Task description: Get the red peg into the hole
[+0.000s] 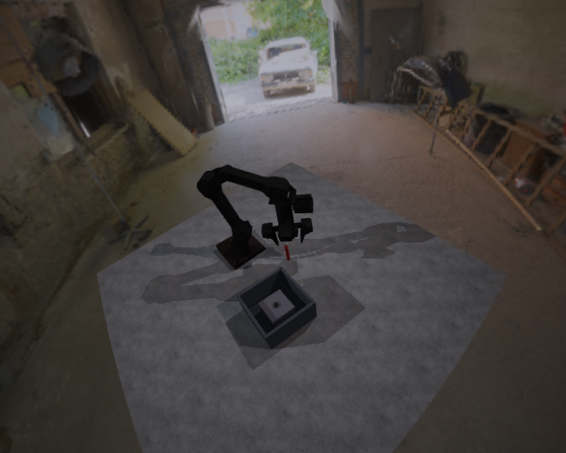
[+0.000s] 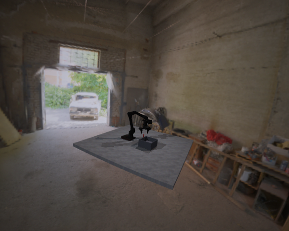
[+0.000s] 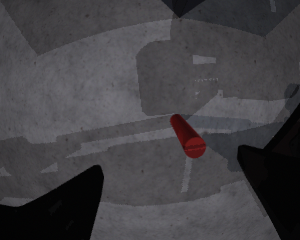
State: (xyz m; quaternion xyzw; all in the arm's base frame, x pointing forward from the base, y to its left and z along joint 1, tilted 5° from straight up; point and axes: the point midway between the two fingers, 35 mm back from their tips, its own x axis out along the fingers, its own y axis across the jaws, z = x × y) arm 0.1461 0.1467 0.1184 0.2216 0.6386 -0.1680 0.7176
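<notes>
The red peg stands upright on the grey table top, behind the box in the top view. My gripper is open and empty, pointing down above the peg. In the wrist view the peg shows between the two fingertips, nearer the right one and a little beyond them. The dark grey open box stands on the table. A light plate with a dark round hole lies at its bottom; the exterior view hides the hole.
The arm's dark red base is left of the peg. The box's raised walls stand close in front of the peg in the top view. The grey table top carries broad shadows of arm and box.
</notes>
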